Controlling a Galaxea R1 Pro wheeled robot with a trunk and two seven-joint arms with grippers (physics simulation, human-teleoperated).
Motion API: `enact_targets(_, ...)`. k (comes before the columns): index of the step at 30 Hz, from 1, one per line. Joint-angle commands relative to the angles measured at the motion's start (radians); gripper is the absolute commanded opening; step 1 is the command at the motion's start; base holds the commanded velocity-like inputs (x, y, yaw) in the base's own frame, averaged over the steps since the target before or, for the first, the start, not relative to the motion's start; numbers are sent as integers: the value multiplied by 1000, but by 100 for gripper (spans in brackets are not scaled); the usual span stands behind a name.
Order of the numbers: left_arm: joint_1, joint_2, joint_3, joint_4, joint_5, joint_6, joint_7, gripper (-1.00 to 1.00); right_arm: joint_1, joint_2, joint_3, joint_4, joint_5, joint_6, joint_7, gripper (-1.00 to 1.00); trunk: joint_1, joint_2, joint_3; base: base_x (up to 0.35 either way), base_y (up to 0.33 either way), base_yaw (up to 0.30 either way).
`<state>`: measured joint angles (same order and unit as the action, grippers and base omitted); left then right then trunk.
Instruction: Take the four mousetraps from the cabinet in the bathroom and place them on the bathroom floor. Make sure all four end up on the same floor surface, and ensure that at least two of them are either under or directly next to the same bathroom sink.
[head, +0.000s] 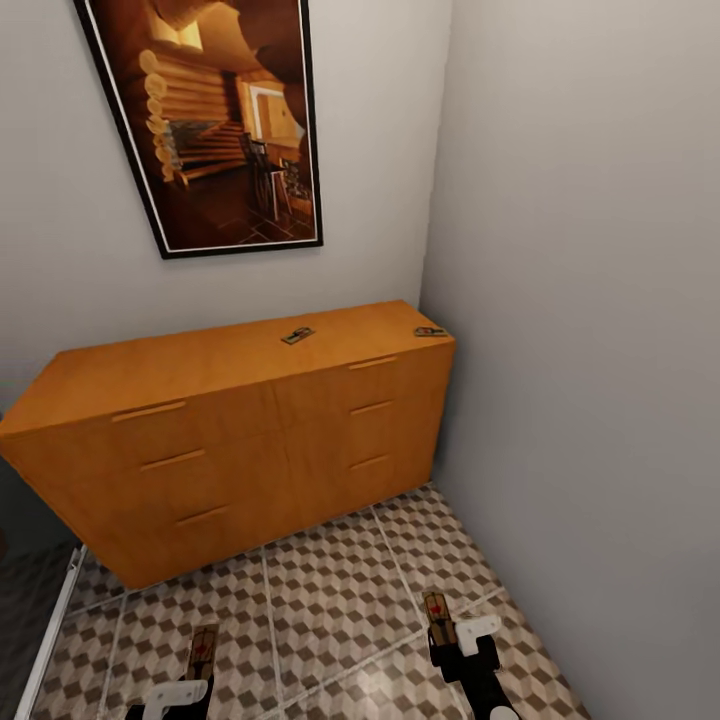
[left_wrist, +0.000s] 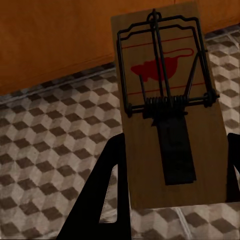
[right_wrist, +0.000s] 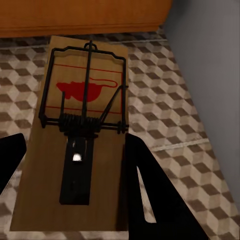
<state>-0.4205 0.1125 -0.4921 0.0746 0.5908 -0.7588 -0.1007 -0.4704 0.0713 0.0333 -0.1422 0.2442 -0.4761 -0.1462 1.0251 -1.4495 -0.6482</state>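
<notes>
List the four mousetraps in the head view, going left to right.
Mousetrap in the left claw → mousetrap on the cabinet top's middle → mousetrap at the cabinet's right end → mousetrap in the right claw.

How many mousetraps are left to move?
None sits on the floor yet. Each gripper holds one: the left gripper and the right gripper. Two more mousetraps wait on the cabinet top.
</notes>
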Motion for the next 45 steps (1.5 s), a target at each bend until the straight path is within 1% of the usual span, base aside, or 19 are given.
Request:
enact_targets(1, -1, -1, -3, 4, 11, -4, -10, -100, -1, 0, 4, 1, 9, -1, -10, -100, 0, 0, -1, 0, 0, 284)
enact_targets(8, -2, -1, -3, 4, 11, -4, -10, -100, -1, -2, 4, 1, 9, -2, -10, -100, 0, 0, 0, 0, 0, 220)
enact_targets(11, -1, -1, -3, 4, 11, -4, -10, -100, -1, -13, 4, 2, 10, -3, -10, -100, 0, 0, 1, 0, 0, 49)
enact_targets(13, -1, -1, -3, 4, 11, -4, -10, -100, -1, -33, 4, 6, 10, -21, -10, -100, 0, 0, 1, 0, 0, 12)
enact_targets(14, -1, -1, -3, 4, 11, -4, -10, -100, -1, -48, 4, 12, 9, -39, -9, -100, 0, 0, 2, 0, 0, 6)
enact_targets(16, -1, -1, -3, 4, 11, -4, -10, -100, -1, -88, 4, 51, 7, -95, -5, -100, 0, 0, 2, 0, 0, 3)
enact_targets(18, -1, -1, -3, 4, 11, -4, -10, -100, -1, -132, 4, 94, 5, -167, 1, -100, 0, 0, 2, 0, 0, 1)
enact_targets(19, -1, -1, -3, 4, 11, -4, -10, -100, -1, -149, 4, 106, 4, -199, 6, -100, 0, 0, 2, 0, 0, 0)
enact_targets(21, -1, -1, -3, 4, 11, -4, -10, -100, 3, -170, 4, 118, 3, -235, 27, -100, 0, 0, 2, 0, 0, 0)
enact_targets(23, -1, -1, -3, 4, 11, -4, -10, -100, 18, -182, 4, 123, 2, -250, 54, -100, 0, 0, 2, 0, 0, 0)
enact_targets(26, -1, -1, -3, 4, 11, -4, -10, -100, 28, -186, 4, 125, 0, -257, 70, -100, 0, 0, 2, 0, 0, 0)
enact_targets(34, -1, -1, -3, 4, 11, -4, -10, -100, 32, -186, 1, 124, -3, -259, 71, -100, 0, 0, 1, 0, 0, 7)
enact_targets(41, -1, -2, -3, 4, 11, -2, -10, -100, 32, -185, 0, 124, -34, -259, 71, -100, 0, 0, -3, 0, 0, 120)
enact_targets(45, -1, -2, -3, 4, 11, -2, -10, -100, 32, -184, 0, 124, -41, -259, 71, -100, 0, 0, -5, 0, 0, 168)
